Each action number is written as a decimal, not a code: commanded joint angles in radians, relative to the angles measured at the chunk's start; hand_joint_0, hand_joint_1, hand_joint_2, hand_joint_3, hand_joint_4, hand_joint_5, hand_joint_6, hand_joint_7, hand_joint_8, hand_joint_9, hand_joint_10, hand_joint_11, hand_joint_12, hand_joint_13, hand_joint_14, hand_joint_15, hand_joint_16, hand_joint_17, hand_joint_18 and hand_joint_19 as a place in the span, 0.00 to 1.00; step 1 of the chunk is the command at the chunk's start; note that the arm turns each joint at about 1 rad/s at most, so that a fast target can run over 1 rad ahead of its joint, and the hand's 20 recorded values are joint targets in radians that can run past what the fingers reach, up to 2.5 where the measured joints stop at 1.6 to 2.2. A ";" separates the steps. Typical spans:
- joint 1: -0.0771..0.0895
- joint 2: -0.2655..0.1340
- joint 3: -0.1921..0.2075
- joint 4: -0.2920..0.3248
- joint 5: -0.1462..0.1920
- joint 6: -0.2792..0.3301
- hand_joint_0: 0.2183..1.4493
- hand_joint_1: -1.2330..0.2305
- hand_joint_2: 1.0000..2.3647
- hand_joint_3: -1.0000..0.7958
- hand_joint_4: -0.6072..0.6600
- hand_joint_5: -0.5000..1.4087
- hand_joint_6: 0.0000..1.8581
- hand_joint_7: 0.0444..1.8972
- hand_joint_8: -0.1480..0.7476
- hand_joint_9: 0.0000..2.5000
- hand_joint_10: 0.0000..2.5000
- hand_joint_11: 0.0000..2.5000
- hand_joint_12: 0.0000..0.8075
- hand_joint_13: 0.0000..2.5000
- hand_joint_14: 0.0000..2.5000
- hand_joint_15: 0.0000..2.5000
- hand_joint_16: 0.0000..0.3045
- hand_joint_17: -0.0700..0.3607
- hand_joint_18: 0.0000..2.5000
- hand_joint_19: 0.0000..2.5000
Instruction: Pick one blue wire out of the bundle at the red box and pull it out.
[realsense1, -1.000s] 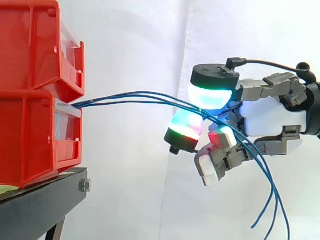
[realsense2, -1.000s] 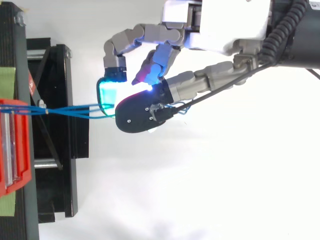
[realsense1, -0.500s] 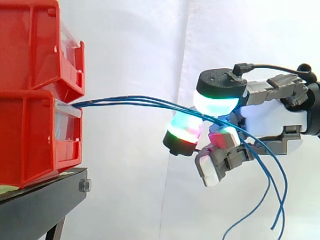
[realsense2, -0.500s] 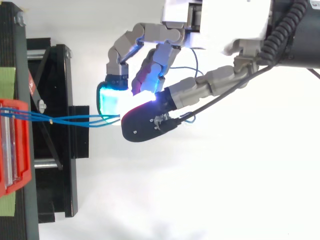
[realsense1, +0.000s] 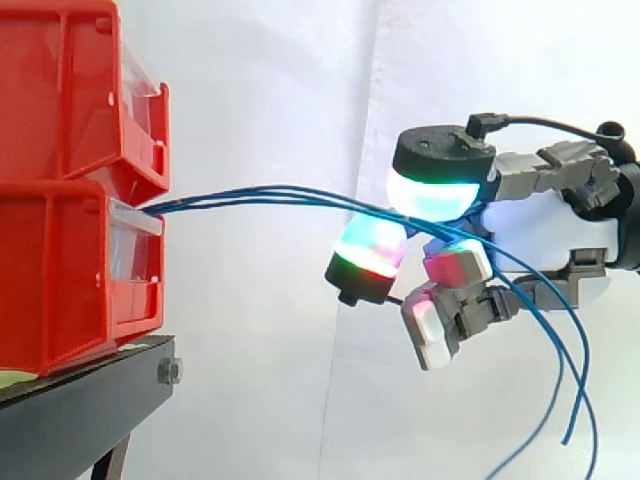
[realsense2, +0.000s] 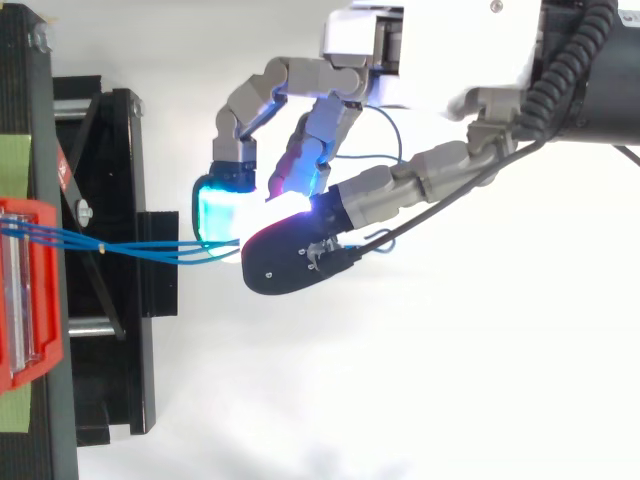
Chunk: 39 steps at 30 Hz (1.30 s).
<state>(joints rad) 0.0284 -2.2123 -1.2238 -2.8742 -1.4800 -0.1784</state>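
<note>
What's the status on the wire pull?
Robot hand pinching blue wires. Wires not yet out of lower red bin. Nothing blocking.

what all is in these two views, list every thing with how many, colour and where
red bins: two, red, stacked on the stand at the side view's left
blue wires: about three, blue, coming out of the lower bin's front, running to the hand, loose ends hanging down past it
stand: one, black, under the bins
bolt: one, grey, on the stand's front edge
curtain: one, white, behind everything
arm: one, dark, coming in from the right
hand: one, white and grey, right of the bins in mid-air, curled with the wires passing between its thumb and fingers
fingertips: glowing cyan, green and magenta, closed on the wires
</note>
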 joint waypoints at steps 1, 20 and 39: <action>0.004 0.000 0.000 -0.004 0.000 0.051 0.29 0.39 0.04 0.49 0.63 0.21 0.45 0.42 0.52 0.51 0.01 0.30 0.54 0.39 0.01 0.21 0.25 0.56 0.31 0.23; 0.008 -0.001 0.001 -0.007 0.000 0.062 0.33 0.24 0.01 0.47 0.62 0.18 0.48 0.41 0.47 0.42 0.01 0.34 0.45 0.33 0.01 0.23 0.19 0.47 0.24 0.23; 0.008 -0.001 0.000 -0.007 -0.006 0.062 0.35 0.34 0.01 0.49 0.76 0.19 0.41 0.41 0.50 0.42 0.01 0.31 0.48 0.34 0.01 0.22 0.21 0.50 0.25 0.23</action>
<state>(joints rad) 0.0365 -2.2131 -1.2238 -2.8811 -1.4832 -0.1166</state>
